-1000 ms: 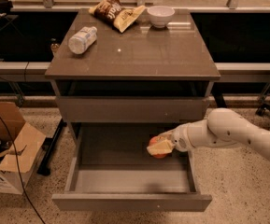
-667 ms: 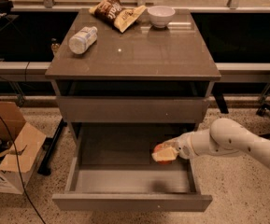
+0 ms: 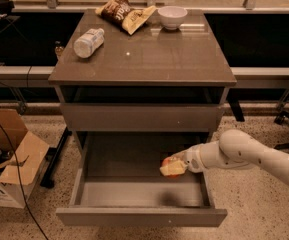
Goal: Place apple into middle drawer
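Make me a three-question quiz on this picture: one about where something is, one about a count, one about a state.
1. Where is the apple?
A) on the cabinet top
B) in the gripper, over the right side of the drawer
C) out of view

2. How many things are on the cabinet top?
A) one
B) three
C) five

3. The middle drawer is:
A) pulled open
B) pushed shut
C) taken out of the cabinet

Answers:
1 B, the gripper holds the apple above the drawer floor, near its right wall.
2 B, a bottle, a chip bag and a bowl.
3 A, its grey inside shows and its front stands out from the cabinet.
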{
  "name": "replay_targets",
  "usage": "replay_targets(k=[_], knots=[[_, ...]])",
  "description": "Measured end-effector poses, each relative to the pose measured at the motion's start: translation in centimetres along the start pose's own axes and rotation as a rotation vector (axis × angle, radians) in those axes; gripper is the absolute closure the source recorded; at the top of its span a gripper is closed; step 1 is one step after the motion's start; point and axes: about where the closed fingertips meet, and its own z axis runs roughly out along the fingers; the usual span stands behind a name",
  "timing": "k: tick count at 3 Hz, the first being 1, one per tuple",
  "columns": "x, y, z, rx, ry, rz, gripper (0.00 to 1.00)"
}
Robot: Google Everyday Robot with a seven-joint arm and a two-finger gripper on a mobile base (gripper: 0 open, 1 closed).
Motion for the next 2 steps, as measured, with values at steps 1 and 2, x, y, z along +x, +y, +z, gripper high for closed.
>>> replay_targets(k=[1, 2], knots=[[1.8, -0.8, 2.3, 0.013, -0.030, 0.025, 1.00], [3.7, -2.2, 5.0, 0.028, -0.067, 0.053, 1.00]])
